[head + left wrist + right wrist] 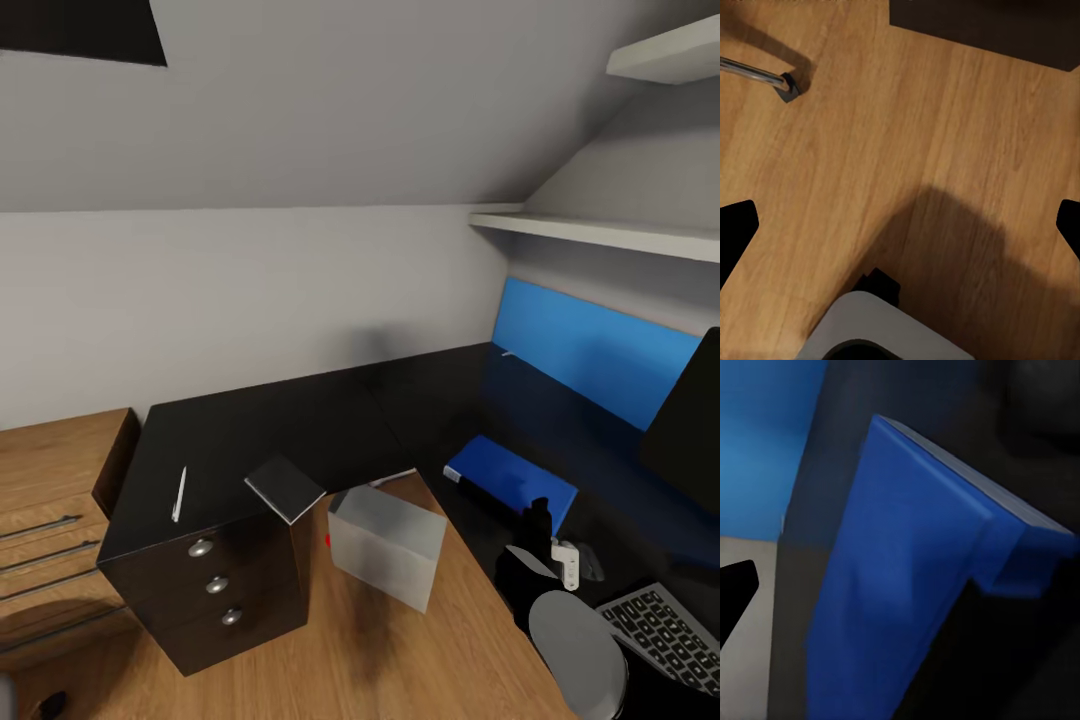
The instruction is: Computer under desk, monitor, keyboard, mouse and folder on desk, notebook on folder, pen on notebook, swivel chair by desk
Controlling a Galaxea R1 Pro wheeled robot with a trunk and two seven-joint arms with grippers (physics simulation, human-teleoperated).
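On the black L-shaped counter [300, 420], the blue folder [512, 478] is lying flat at 4 o'clock, with the right gripper [540, 520] hovering just beside its near edge; its jaw state cannot be told. Pen [179, 494] and notebook [285, 488] are resting at 8 o'clock. Computer [388, 545] is standing on the wooden floor [915, 135]. Keyboard [665, 632] is lying at 5 o'clock. Left gripper [900, 225] is hanging released above the floor.

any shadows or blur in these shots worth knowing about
Head view: a soft shadow smudge on the wall above the desk; the right gripper looks slightly blurred. Left wrist view: a broad dark shadow across the wood floor. Right wrist view: the folder is soft, out of focus.
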